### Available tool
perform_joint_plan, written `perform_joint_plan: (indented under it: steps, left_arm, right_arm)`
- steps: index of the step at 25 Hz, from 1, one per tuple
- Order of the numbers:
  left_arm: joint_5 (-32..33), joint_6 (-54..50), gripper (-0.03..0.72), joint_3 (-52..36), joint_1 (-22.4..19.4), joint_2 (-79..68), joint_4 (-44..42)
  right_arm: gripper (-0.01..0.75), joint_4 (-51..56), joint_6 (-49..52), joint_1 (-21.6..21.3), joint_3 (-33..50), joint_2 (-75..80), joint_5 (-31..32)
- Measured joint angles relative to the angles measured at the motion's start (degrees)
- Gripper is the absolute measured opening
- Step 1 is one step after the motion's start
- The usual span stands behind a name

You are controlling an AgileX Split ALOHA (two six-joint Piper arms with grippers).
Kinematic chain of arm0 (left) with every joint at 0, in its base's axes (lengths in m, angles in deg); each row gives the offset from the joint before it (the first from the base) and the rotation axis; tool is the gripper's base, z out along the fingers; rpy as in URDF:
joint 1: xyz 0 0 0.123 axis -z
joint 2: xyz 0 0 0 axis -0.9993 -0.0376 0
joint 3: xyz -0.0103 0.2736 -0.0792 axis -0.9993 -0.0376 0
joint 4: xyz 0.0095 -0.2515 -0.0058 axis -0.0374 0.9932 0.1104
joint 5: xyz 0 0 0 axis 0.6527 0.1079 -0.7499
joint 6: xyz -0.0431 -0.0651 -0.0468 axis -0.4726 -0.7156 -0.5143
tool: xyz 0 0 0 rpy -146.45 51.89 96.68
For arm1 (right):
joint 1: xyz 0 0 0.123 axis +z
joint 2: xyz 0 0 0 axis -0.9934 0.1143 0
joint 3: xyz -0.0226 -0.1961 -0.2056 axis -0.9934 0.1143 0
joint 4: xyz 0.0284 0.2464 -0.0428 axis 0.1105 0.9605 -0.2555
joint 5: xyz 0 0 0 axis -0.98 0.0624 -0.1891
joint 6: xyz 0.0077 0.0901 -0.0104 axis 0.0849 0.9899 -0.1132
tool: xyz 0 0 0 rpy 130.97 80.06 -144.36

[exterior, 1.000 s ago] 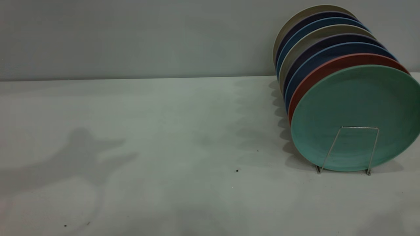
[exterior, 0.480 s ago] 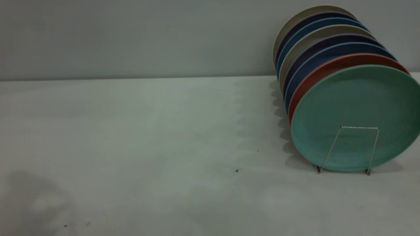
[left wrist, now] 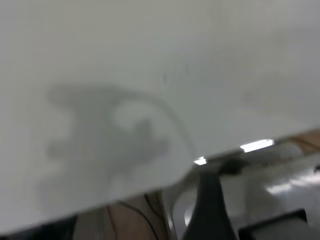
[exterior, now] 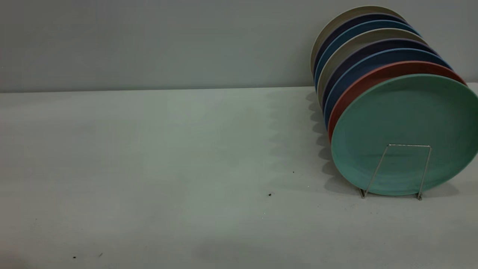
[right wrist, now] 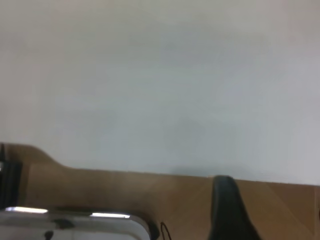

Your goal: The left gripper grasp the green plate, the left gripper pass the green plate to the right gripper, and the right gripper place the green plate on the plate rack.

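The green plate (exterior: 405, 123) stands on edge at the front of the row in the plate rack (exterior: 410, 145), leaning behind the rack's front wire loop, at the right of the table. Neither arm shows in the exterior view. In the left wrist view a black part of my left gripper (left wrist: 210, 205) hangs past the white table's edge, with nothing seen in it. The right wrist view shows a black part of my right gripper (right wrist: 226, 210) over a brown surface beside the table edge, also with nothing seen in it.
Behind the green plate stand a salmon plate (exterior: 377, 76), several blue plates (exterior: 373, 59) and beige ones. The white table (exterior: 168, 149) stretches to the left of the rack, with small dark specks (exterior: 269, 194). A shiny metal part (left wrist: 280, 185) lies below the table edge.
The arm's shadow on the table's left part slid toward the left edge and is gone now. The plates and rack have not moved.
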Motion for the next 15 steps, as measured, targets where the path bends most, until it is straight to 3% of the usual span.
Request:
perform_joint_plan:
  steps: [7, 15]
  left_arm:
    - [-0.38, -1.61, 0.591, -15.38, 0.0, 13.56, -4.59]
    - [-2.65, -6.27, 0.591, -24.71, 0.0, 28.56, -8.6]
  right_arm:
    - [0.421, -3.59, 5.08, 0.81, 0.12, 0.0, -0.07]
    - [0.375, -3.59, 5.13, 1.52, 0.12, 0.0, -0.12]
